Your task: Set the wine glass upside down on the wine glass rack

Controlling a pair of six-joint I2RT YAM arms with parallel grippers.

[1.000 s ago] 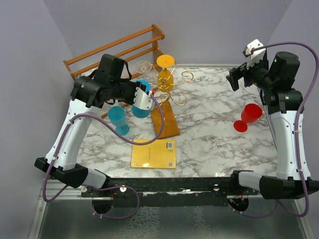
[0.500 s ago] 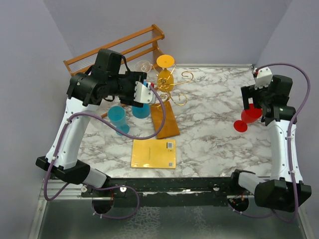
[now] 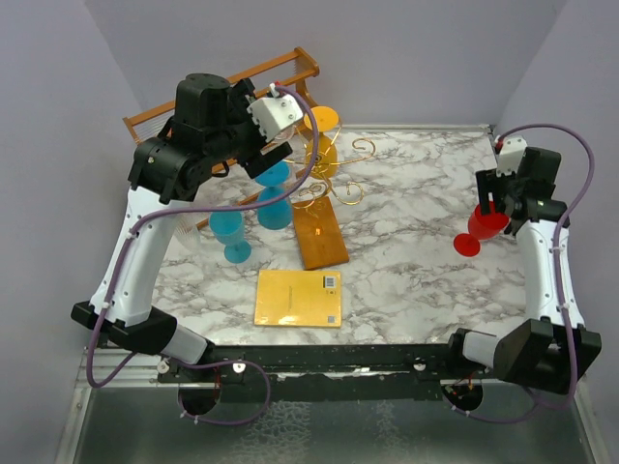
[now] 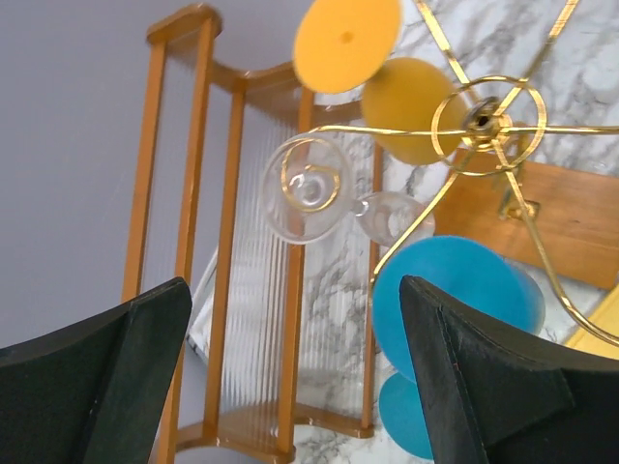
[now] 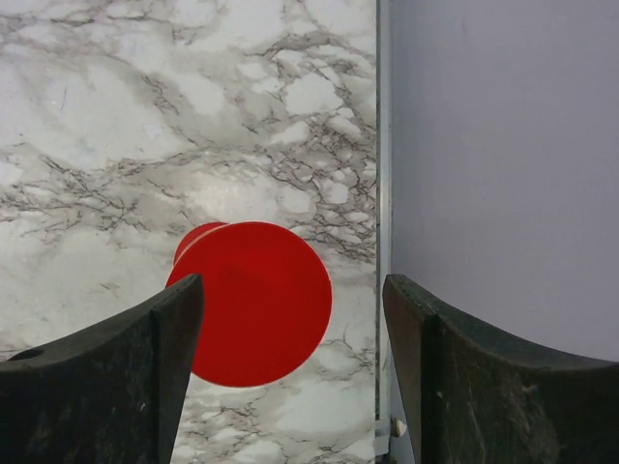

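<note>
The gold wire wine glass rack (image 3: 338,159) (image 4: 481,118) stands on its brown wooden base (image 3: 321,237). An orange glass (image 3: 321,121) (image 4: 346,41), a clear glass (image 4: 308,188) and a blue wine glass (image 3: 274,176) (image 4: 455,300) hang upside down on its arms. My left gripper (image 3: 274,155) (image 4: 293,290) is open and empty, above and just left of the blue glass. A red wine glass (image 3: 481,227) (image 5: 256,304) stands on the table at the right. My right gripper (image 3: 493,206) (image 5: 290,290) hovers open over it, the glass near the left finger, untouched.
A second blue glass (image 3: 230,232) stands on the table left of the rack. The slatted wooden shelf (image 3: 222,97) (image 4: 189,145) sits at the back left. A yellow card (image 3: 298,298) lies in front. The table's right edge and wall (image 5: 382,145) are close to the red glass.
The left gripper opened, let go of the blue glass on the rack and lifted back. The right arm swung down over the red glass, its jaws narrowing a little.
</note>
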